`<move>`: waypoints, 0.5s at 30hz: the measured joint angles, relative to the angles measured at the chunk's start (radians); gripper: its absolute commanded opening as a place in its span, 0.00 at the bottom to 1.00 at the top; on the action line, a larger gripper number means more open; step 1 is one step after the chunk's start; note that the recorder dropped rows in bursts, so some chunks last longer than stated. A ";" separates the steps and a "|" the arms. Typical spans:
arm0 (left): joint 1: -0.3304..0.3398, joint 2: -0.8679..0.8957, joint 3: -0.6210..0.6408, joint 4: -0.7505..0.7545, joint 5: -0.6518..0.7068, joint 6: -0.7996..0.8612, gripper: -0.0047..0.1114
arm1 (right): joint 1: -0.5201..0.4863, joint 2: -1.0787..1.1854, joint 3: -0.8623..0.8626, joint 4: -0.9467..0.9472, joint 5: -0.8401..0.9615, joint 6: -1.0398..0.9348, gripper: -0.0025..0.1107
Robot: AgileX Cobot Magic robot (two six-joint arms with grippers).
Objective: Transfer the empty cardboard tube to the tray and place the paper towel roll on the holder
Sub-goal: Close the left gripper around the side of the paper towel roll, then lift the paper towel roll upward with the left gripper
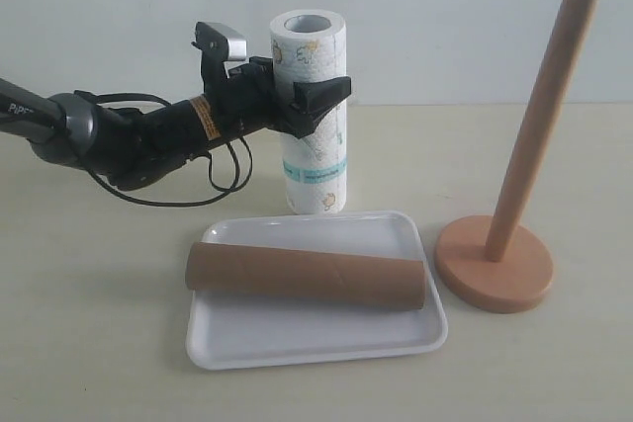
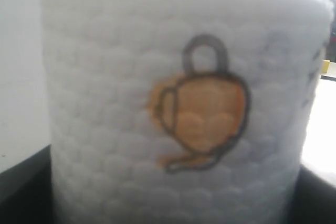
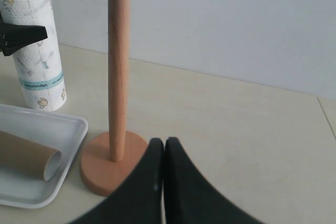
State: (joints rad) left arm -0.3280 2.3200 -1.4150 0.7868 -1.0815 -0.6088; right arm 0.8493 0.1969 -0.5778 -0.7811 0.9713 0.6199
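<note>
Left end effector [image 1: 318, 94] pinches the upright paper towel roll [image 1: 315, 160] near its top, upper centre of the exterior view, behind the tray [image 1: 316, 345]. The empty cardboard tube [image 1: 307, 276] lies across the tray; the wooden holder [image 1: 495, 264] stands at right on the table [image 1: 99, 343]. Right end effector [image 3: 164, 153]: fingers pressed together.

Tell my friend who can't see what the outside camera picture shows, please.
The robot's left gripper clasps the upper part of an upright paper towel roll. In front of it, the empty cardboard tube lies in a white tray, and a bare wooden holder stands to the tray's right.
</note>
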 measured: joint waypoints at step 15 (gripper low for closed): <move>0.000 0.000 0.000 0.000 -0.002 0.000 0.08 | 0.000 0.000 0.000 0.000 0.000 0.000 0.02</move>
State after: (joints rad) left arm -0.3280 2.3200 -1.4150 0.7868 -1.0838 -0.6088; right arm 0.8493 0.1969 -0.5778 -0.7811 0.9713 0.6199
